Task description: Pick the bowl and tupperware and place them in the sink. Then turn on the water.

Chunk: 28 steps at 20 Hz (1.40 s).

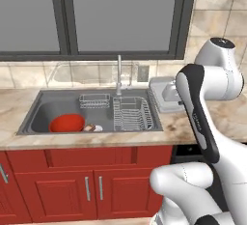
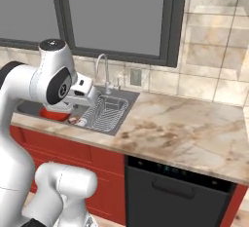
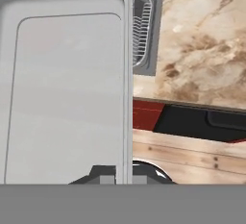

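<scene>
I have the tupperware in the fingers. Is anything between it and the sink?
Nothing visible blocks the way. The tupperware hangs at the right edge of the sink. A wire rack lies in the sink's right part, next to it, and the bowl sits on the left basin floor, so free floor is probably tight.

Fingers [image 3: 124,177] clamped, arm raised

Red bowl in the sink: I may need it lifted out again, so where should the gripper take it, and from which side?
Pinch the rim of the red bowl from straight above, one finger inside and one outside. It sits upright and open in the sink basin, whose walls would likely block a sideways reach. The thin rim suits narrow jaws; the body looks too wide.
</scene>
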Available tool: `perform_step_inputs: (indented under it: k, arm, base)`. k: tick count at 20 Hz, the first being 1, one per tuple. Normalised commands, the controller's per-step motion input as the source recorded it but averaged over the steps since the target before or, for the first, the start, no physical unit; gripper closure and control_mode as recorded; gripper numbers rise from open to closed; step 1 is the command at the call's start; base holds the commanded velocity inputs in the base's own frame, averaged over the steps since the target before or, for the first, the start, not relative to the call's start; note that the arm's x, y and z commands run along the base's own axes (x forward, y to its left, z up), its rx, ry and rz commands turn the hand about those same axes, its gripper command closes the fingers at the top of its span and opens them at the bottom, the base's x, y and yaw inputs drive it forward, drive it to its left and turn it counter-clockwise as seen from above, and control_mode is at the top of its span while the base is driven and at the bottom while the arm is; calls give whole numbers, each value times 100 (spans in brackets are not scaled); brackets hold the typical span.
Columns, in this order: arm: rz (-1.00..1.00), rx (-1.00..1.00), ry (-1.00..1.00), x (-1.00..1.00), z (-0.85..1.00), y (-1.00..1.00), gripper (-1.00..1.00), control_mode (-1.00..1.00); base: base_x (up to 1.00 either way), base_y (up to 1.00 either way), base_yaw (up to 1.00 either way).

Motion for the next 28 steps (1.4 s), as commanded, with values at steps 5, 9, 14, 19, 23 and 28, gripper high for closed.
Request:
perform_step_inputs:
  k: [5,9,14,19,23,28]
  arm:
    - [0,0,0,0,0,0,100,100]
    - [0,0,0,0,0,0,100,100]
    - [0,0,0,0,0,0,100,100]
    - [0,0,0,0,0,0,100,100]
    - [0,0,0,0,0,0,100,100]
    - [0,0,0,0,0,0,100,100]
  base:
    - [-21,51,1]
    - [-18,56,5]
    - [-5,37,0]
    - [-4,73,0]
    - [0,100,-2]
    - [13,95,-9]
